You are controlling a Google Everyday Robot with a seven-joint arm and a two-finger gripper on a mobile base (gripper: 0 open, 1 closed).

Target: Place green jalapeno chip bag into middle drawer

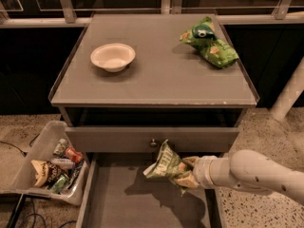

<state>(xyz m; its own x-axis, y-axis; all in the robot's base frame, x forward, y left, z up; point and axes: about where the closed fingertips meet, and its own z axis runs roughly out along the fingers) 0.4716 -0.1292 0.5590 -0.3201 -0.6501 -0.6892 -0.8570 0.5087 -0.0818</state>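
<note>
The green jalapeno chip bag (164, 163) is olive-green with pale stripes and hangs in the air over the open middle drawer (123, 203). My gripper (186, 171) comes in from the right on a white arm and is shut on the bag's right end. The bag sits just below the grey drawer front with the round knob (153, 143), over the right half of the drawer floor. The bag casts a shadow on the floor beneath it.
On the cabinet top (156, 75) stand a white bowl (113, 56) at the left and a brighter green bag (209, 42) at the back right. A clear bin (45, 163) of snacks stands on the floor to the left of the drawer.
</note>
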